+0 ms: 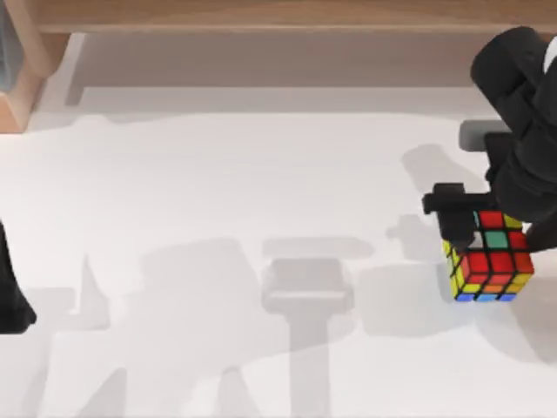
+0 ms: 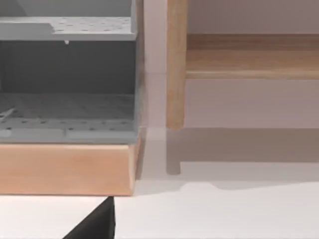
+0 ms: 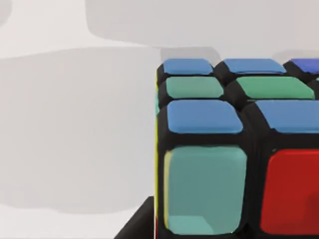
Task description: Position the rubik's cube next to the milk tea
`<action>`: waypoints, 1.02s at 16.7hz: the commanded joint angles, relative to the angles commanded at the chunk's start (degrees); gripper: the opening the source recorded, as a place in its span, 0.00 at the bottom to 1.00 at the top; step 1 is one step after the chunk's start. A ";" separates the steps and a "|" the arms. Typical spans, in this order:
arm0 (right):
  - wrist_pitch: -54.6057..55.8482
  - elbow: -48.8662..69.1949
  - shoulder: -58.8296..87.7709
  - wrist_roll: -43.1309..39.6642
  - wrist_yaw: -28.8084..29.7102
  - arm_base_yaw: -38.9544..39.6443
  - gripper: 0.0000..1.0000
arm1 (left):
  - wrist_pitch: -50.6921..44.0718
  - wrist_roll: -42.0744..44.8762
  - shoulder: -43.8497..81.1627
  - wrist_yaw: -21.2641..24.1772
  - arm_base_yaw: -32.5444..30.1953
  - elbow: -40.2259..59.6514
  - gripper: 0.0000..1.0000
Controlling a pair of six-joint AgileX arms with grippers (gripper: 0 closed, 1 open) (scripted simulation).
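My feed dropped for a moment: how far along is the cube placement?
Done: the right gripper has reached the small multicoloured 3x3 rubik's cube at the white table's right side. In hand: it sits over the cube's top; the grasp can't be judged. Left: carrying it beside the milk tea. The left arm is parked at the left edge.

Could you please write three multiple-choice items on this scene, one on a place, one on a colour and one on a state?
1. Where on the table is the rubik's cube?
A. top view's left
B. centre
C. top view's right

2. Which colour fills most of the cube's upper face in the top view?
A. red
B. white
C. purple

3. Which arm is at the cube?
A. left
B. right
C. neither

Answers:
1 C, it sits near the right edge.
2 A, red stickers dominate that face.
3 B, the right tool is over the cube, while the left arm is parked at the left edge.
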 joint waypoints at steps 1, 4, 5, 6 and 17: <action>0.08 -0.41 0.39 -0.02 0.10 -0.23 0.00 | 0.00 0.00 0.00 0.00 0.00 0.00 1.00; 0.09 -1.93 1.90 -0.05 0.30 -0.80 0.00 | 0.00 0.00 0.00 0.00 0.00 0.00 1.00; 0.09 -1.93 1.90 -0.05 0.30 -0.80 0.00 | 0.00 0.00 0.00 0.00 0.00 0.00 1.00; 0.09 -1.93 1.90 -0.05 0.30 -0.80 0.00 | 0.00 0.00 0.00 0.00 0.00 0.00 1.00; 0.09 -1.93 1.90 -0.05 0.30 -0.80 0.68 | 0.00 0.00 0.00 0.00 0.00 0.00 1.00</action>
